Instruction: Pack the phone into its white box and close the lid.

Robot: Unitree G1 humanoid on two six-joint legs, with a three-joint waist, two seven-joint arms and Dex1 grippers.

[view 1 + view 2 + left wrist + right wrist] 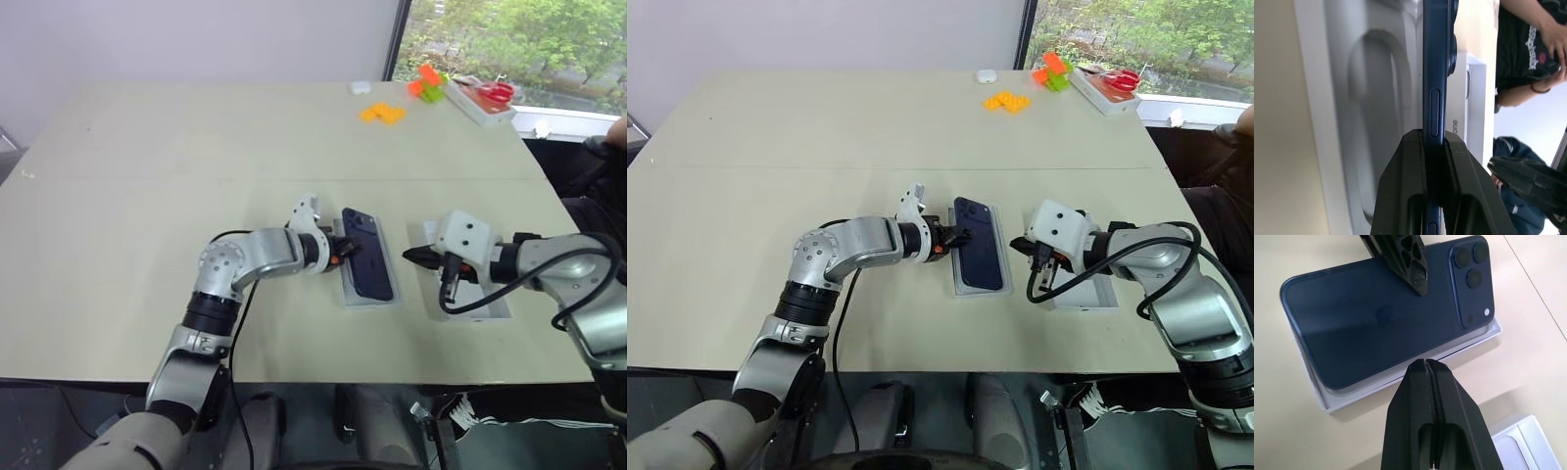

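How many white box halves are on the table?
2: the white box under the phone held by the left gripper, and the lid beneath the right gripper.

Near edge, centre: the phone [367,254] lies tilted over the white box [350,291], its long side pinched by the left gripper [342,249], barring any approach from the left.
Gap to the right: a bare strip of table [147,166] separates the box from the lid [498,305]; the right gripper [413,257], fingers pressed together, hangs at its edge (by the lid's left side).
Left and middle: wide open tabletop, nothing standing.
Far right corner: orange and green blocks [428,83], an orange piece [382,114], a small white object [361,88] and a tray with red scissors [480,100], well apart from the box.
Right edge: a person's dark sleeve [593,191] borders the table.
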